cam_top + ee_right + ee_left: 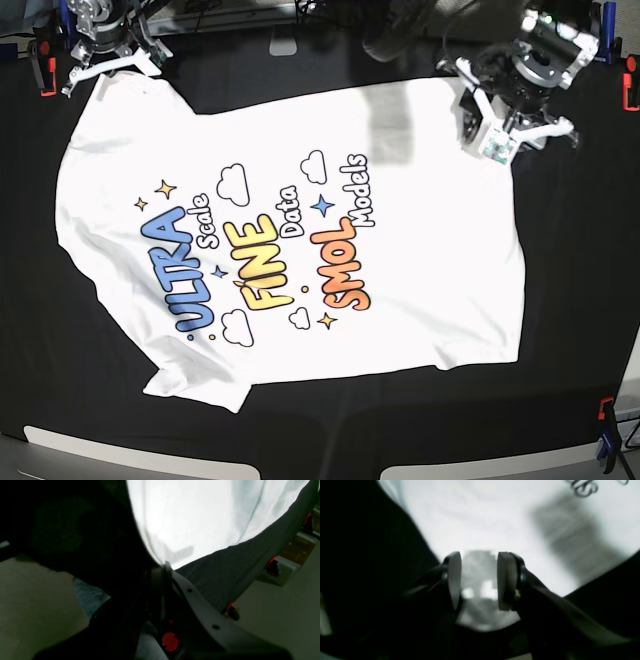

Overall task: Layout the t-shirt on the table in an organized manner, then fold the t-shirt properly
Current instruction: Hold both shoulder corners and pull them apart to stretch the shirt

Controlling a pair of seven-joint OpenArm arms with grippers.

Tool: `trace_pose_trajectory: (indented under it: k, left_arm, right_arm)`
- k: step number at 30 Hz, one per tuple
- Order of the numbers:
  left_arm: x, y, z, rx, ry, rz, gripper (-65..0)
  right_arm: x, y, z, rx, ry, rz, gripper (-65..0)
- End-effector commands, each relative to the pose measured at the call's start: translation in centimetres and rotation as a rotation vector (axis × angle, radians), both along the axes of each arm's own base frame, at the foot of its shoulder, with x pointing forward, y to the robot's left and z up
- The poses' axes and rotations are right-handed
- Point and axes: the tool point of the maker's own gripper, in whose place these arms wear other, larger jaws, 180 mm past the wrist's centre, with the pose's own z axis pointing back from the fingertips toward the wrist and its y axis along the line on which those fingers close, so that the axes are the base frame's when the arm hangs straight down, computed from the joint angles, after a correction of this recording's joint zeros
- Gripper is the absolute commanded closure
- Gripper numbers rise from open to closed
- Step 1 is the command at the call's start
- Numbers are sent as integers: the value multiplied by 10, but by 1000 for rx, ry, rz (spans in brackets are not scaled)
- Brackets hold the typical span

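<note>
**Shirt spread print-up, both my pincers at its near corners**

Black cloth of the table (560, 330) lies nearest and widest, reaching out on every side of my pincers, with an orange clamp (605, 408) on its near edge, close beside each of them.

On it the t-shirt (420, 290) is spread flat with its blue and yellow-orange lettering facing up, filling the stretch between my two pincers and running on toward the far edge.

My left pincer (479, 580) stands over the shirt's near corner on that side, its two pads (505, 580) held apart with white cloth showing in the gap; nothing is gripped there.

My right pincer (163, 566) sits at the opposite near corner, fingers pressed together right at the shirt's edge. White cloth begins just past the tips, but I cannot tell whether any is pinched between them.
</note>
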Motion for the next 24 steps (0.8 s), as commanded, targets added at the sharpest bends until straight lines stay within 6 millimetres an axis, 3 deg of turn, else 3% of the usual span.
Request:
trace_pose_trajectory:
  k: [1,3,7,12,18,24]
  left_arm:
    - [5,1,13,20,-45,-24,-222]
    - [-2,4,11,71,-2,-76,-222]
    - [-39,15,-13,136,205,-192,-222]
    - [-76,28,-24,207,263,-291,-234]
    - [-87,16,-19,229,150,-408,-233]
    - [-89,7,-36,276,100,-453,-233]
  right_arm:
    - [1,-2,4,-5,-5,2,0]
    - [1,-2,4,-4,-5,1,0]
    - [1,-2,4,-5,-5,1,0]
    - [1,-2,4,-5,-5,1,0]
    - [1,-2,4,-5,-5,1,0]
    - [0,-5,4,-20,1,-11,0]
